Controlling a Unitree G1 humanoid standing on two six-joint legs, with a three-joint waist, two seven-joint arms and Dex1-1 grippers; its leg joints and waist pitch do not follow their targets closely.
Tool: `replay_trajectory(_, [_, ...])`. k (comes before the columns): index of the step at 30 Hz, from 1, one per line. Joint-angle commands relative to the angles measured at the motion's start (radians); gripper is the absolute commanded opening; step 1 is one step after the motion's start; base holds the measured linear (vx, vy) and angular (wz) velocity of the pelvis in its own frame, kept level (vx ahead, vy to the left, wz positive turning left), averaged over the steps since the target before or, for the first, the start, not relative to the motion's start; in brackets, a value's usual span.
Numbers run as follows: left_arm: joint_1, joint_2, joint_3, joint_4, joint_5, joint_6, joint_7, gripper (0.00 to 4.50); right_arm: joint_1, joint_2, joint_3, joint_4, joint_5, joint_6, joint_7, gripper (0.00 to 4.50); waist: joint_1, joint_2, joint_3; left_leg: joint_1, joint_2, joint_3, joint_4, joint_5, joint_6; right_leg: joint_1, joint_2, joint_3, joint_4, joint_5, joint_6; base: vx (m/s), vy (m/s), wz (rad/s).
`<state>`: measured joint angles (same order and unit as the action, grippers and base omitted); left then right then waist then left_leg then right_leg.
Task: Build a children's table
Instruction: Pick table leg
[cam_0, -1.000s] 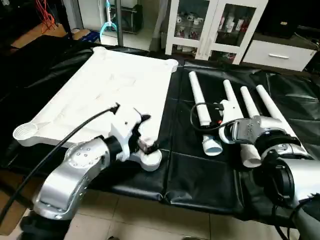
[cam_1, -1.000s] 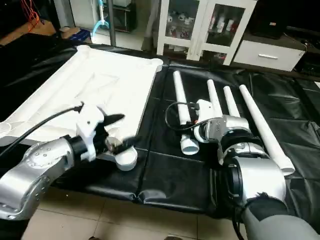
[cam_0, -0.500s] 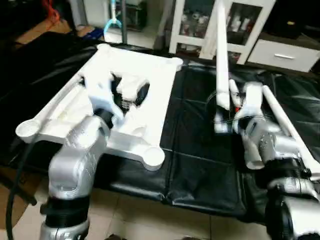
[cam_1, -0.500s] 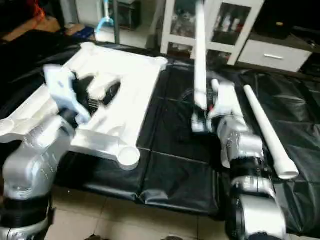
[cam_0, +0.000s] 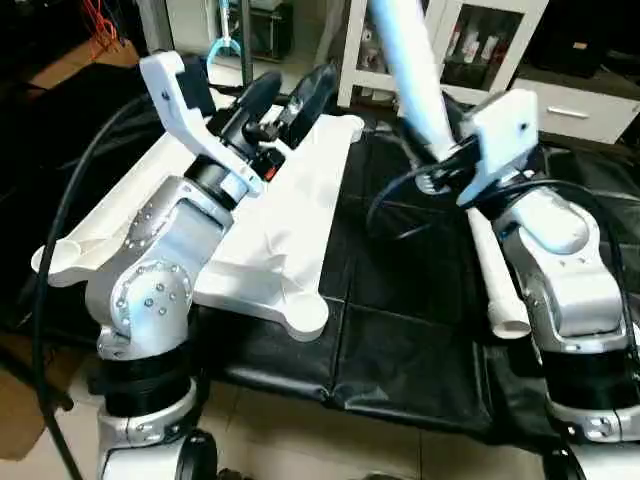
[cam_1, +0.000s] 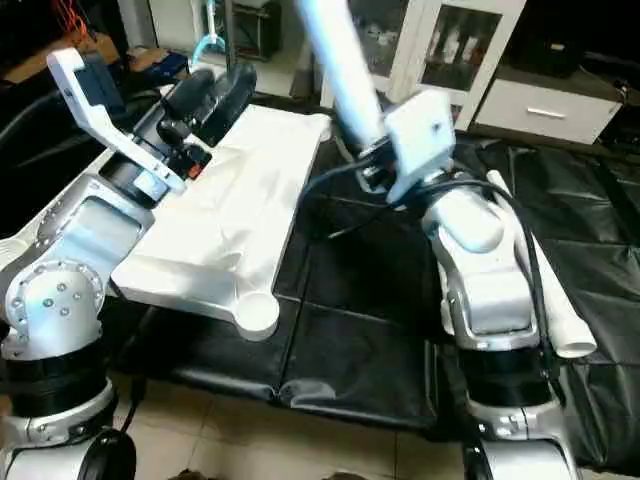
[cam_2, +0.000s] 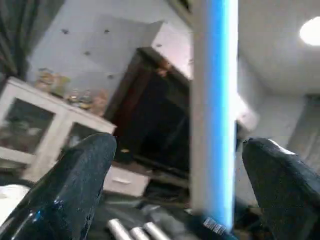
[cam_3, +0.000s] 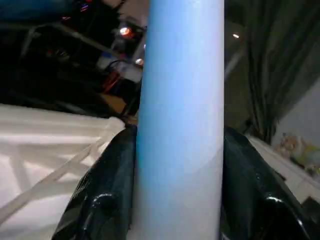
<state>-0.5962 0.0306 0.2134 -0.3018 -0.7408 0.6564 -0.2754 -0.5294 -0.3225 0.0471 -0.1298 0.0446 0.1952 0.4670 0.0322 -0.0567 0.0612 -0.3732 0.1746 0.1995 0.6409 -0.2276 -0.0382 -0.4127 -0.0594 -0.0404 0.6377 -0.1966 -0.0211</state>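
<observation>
The children's table top (cam_0: 290, 220) lies white on the black mat, with a round corner socket (cam_0: 305, 315) at its near edge. My right gripper (cam_3: 177, 135) is shut on a long white leg (cam_0: 405, 50), which rises tilted out of the top of the picture. Its black fingers (cam_3: 102, 200) press the leg from both sides. My left gripper (cam_0: 290, 100) is raised above the top and open. In the left wrist view the held leg (cam_2: 215, 115) stands beyond the spread left fingertips (cam_2: 75, 190), apart from them. Another leg (cam_0: 490, 270) lies on the mat under the right arm.
A white glass-door cabinet (cam_0: 450, 40) and a white drawer unit (cam_0: 570, 110) stand behind the mat. The black mat (cam_0: 400, 340) ends near the tiled floor (cam_0: 300, 440) in front. Black cables (cam_0: 60, 260) loop along both arms.
The right arm has lifted one leg off the mat and raised it, now tilted. The left arm has risen from the near corner socket to above the top. The camera also shifted.
</observation>
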Motion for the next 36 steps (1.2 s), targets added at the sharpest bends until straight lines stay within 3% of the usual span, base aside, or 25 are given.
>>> replay_trajectory(1, [-0.024, -0.007, 0.003, -0.024, -0.042, 0.02, 0.011, 4.5, 0.013, -0.017, 0.013, -0.038, -0.018, -0.004, 0.01, 1.91, -0.002, 0.008, -0.067, 0.015, 0.052, -0.026, -0.081, -0.07, -0.002, 0.055, -0.067, 0.052, -0.068, -0.056, -0.186, 0.0, 0.0, 0.0])
replay_trajectory(7, [-0.043, -0.011, 0.018, -0.002, -0.013, -0.002, 0.039, 4.5, 0.027, -0.043, 0.052, -0.069, -0.06, 0.001, 0.031, 1.91, -0.006, 0.004, -0.064, 0.015, 0.054, -0.027, -0.08, -0.082, 0.001, 0.054, -0.067, 0.053, -0.072, -0.093, -0.167, 0.0, 0.0, 0.0])
replay_trajectory(9, [-0.047, -0.02, 0.041, -0.01, -0.08, 0.019, 0.045, 4.5, 0.032, -0.055, 0.073, -0.075, -0.083, -0.012, 0.038, 1.91, -0.005, 0.002, -0.065, 0.014, 0.053, -0.026, -0.079, -0.071, 0.0, 0.055, -0.067, 0.053, -0.07, -0.079, -0.17, 0.0, 0.0, 0.0])
replay_trajectory(14, [-0.053, -0.012, 0.05, 0.015, -0.07, 0.014, 0.095, 4.5, 0.031, -0.072, 0.099, -0.087, -0.089, -0.026, 0.054, 1.91, -0.004, 0.002, -0.067, 0.015, 0.054, -0.026, -0.077, -0.054, 0.013, 0.056, -0.066, 0.053, -0.066, -0.049, -0.179, 0.0, 0.0, 0.0])
replay_trajectory(20, [-0.074, -0.024, 0.084, 0.016, -0.141, 0.017, 0.106, 4.5, 0.037, -0.108, 0.14, -0.084, -0.129, -0.043, 0.09, 1.91, -0.003, 0.003, -0.067, 0.015, 0.053, -0.026, -0.076, -0.05, 0.013, 0.057, -0.068, 0.053, -0.064, -0.041, -0.19, 0.0, 0.0, 0.0])
replay_trajectory(36, [-0.082, -0.031, 0.127, 0.042, -0.226, 0.011, 0.177, 3.23, 0.048, -0.129, 0.161, -0.09, -0.17, -0.075, 0.089, 1.91, -0.002, 0.007, -0.069, 0.017, 0.054, -0.026, -0.073, -0.038, 0.019, 0.061, -0.067, 0.052, -0.06, 0.0, -0.208, 0.0, 0.0, 0.0])
